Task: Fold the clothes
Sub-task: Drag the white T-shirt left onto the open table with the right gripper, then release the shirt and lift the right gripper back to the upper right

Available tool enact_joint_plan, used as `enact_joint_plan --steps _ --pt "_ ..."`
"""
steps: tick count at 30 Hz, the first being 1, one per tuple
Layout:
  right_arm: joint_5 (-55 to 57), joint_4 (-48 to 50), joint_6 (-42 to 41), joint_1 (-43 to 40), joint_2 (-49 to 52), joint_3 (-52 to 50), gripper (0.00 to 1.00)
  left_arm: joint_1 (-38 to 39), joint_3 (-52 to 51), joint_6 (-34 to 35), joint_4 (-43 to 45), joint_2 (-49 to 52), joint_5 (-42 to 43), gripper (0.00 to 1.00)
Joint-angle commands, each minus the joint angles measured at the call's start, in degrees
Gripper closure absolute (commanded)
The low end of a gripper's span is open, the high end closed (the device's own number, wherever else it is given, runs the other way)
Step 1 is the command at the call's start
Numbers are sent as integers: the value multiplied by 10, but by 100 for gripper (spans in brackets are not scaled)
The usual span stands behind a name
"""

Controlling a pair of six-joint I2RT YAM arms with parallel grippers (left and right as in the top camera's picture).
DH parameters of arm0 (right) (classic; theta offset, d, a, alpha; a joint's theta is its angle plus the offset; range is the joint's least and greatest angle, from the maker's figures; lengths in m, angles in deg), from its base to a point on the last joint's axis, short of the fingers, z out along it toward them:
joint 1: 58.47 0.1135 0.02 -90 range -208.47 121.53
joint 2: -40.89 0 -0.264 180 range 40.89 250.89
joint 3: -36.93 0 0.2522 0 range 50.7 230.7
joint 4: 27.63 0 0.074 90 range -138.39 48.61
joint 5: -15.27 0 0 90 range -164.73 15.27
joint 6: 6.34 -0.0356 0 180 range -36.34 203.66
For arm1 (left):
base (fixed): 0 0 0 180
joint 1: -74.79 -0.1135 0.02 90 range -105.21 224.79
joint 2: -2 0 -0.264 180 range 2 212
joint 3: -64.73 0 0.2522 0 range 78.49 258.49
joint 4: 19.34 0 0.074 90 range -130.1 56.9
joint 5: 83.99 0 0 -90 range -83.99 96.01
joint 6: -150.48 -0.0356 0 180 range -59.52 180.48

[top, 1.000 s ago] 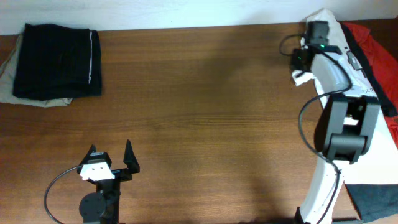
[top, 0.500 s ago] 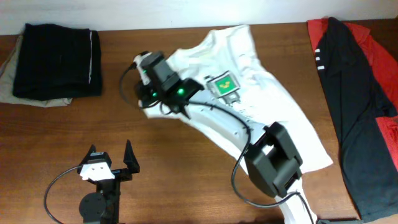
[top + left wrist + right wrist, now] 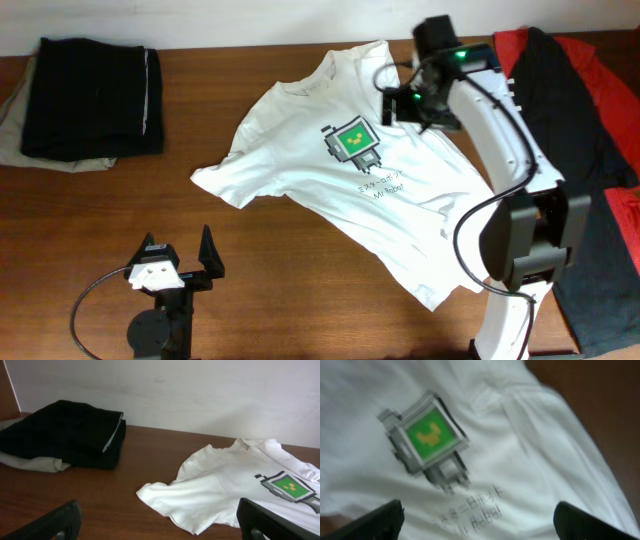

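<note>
A white T-shirt (image 3: 300,160) lies face up and slanted across the table, collar toward the back and hem toward the front right. Its green pixel print (image 3: 352,140) and dark lettering (image 3: 380,187) show. A black-and-red garment (image 3: 575,120) lies heaped at the right edge. My right gripper (image 3: 395,103) hovers open over the shirt's chest. In the right wrist view the shirt (image 3: 427,435) fills most of the frame, with nothing between the gripper's (image 3: 477,530) fingers. My left gripper (image 3: 180,252) stands open near the front edge. A sleeve of the shirt (image 3: 220,490) lies just ahead of this gripper (image 3: 160,530).
A folded black garment (image 3: 90,95) rests on a beige one at the back left corner, also seen as the folded black garment (image 3: 65,432) in the left wrist view. Bare brown tabletop (image 3: 300,290) lies between my left gripper and the shirt's hem.
My right arm pulled the white T-shirt from the right pile leftward across the table, opened and let it go. It then drew back right over the chest. The left arm stayed still.
</note>
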Motion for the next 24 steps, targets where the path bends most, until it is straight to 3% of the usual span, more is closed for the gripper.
enact_joint_plan --steps 1,11,19,24 --pt "-19 -49 -4 -35 -10 -10 1 -2 -3 -9 -1 -3 0 1" --pt "-66 -30 -8 -43 -10 -18 1 -2 -3 -9 -1 -3 0 1" --pt "68 -12 -172 -44 7 -28 2 -2 -3 -9 -1 -3 0 1" --pt "64 -27 -194 -54 9 -30 1 -3 -3 -11 0 -3 -15 1"
